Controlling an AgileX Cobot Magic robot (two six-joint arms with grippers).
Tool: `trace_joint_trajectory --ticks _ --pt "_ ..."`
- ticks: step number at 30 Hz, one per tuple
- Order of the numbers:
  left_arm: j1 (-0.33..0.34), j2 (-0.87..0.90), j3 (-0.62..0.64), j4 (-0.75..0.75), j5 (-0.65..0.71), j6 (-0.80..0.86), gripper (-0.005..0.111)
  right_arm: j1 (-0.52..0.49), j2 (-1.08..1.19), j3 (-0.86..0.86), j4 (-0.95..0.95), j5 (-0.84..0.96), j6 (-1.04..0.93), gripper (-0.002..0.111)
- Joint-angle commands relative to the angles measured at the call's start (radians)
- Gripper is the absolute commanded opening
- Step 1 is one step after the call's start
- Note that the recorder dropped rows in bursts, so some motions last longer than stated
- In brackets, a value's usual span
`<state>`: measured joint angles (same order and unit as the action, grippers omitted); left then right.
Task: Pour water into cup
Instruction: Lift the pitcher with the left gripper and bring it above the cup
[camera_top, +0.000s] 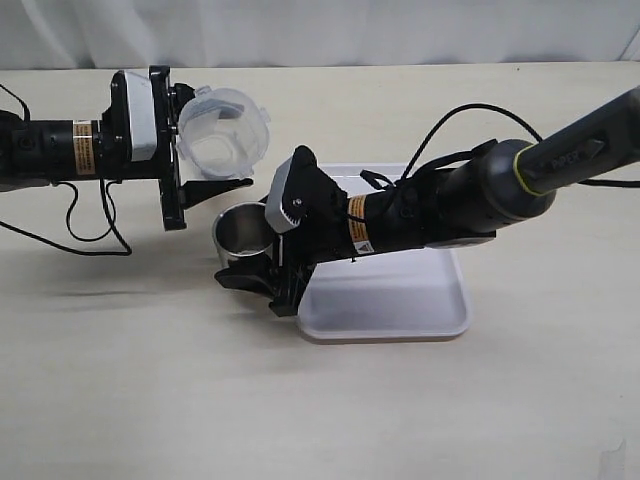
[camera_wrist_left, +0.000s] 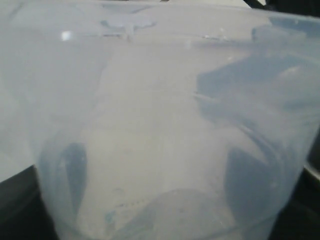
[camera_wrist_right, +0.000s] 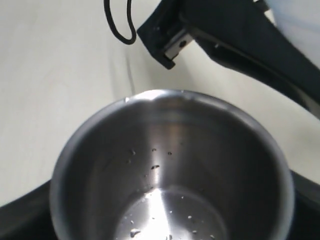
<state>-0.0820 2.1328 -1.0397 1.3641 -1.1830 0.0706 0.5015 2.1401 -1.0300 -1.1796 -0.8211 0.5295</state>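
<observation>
Bright, diffuse light covers the counter (camera_top: 130, 400); only a faint, soft shadow lies on it left of the cup (camera_top: 240, 232). The exterior view is sharp. The beaker (camera_wrist_left: 150, 125) fills the left wrist view, hazy and unfocused. In the right wrist view, glare streaks the cup's inner wall.

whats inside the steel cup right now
Only scattered water droplets on the steel cup's inner wall and floor; no pooled water shows. Part of the floor is cut off by the picture's edge, so it can't be checked.
</observation>
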Motion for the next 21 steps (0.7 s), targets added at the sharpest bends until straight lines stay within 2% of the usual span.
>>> trace_joint_trajectory --ticks 1,6,21 --pt "-0.001 -0.018 -0.001 -0.014 -0.038 0.038 0.000 0.001 -0.002 -0.006 0.013 -0.018 -0.047 0.004" --pt "-0.001 -0.018 -0.001 -0.014 -0.038 0.043 0.000 0.001 0.017 -0.006 0.013 -0.037 -0.063 0.004" --pt "-0.001 -0.018 -0.001 -0.014 -0.038 0.211 0.000 0.001 0.045 -0.029 0.020 -0.068 -0.092 0.004"
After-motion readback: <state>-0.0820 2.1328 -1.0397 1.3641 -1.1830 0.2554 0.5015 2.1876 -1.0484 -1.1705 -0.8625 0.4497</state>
